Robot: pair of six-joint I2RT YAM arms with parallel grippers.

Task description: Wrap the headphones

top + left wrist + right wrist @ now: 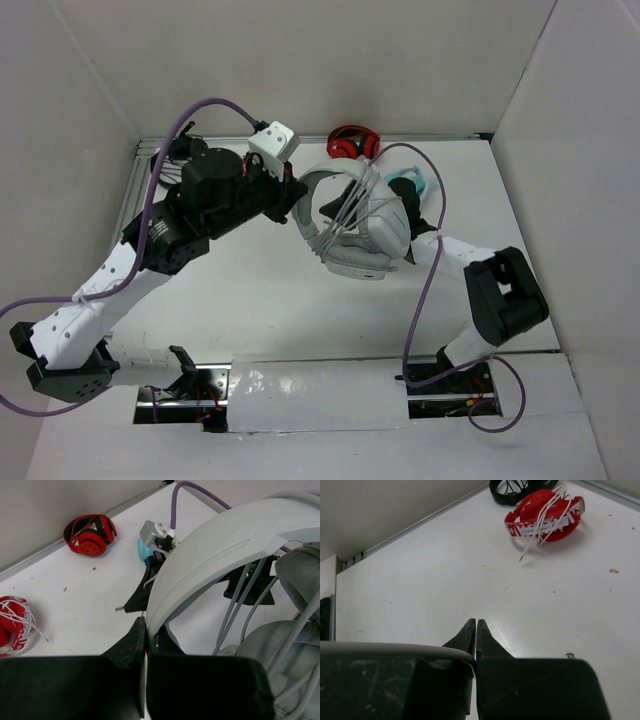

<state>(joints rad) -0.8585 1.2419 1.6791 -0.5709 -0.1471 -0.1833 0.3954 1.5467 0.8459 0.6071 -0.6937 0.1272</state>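
Observation:
The large white headphones [352, 222] are held up over the middle of the table, with the thin grey cable [345, 205] wound in several strands across the headband and earcups. My left gripper [296, 196] is shut on the wide white headband [225, 535], with the jaws [145, 630] pinching its edge. My right gripper [476, 624] is shut on the grey cable [395, 649], which runs in from the left between its fingers. In the top view this gripper is partly hidden behind the headphones. The cable's plug [122, 609] shows beside the right gripper's finger.
Red headphones [352, 142] lie at the table's far edge, and small light-blue headphones [410, 182] lie just behind the white pair. A red-and-white pair [545, 514] and a black pair [512, 487] lie further off. Walls close in on the left, back and right.

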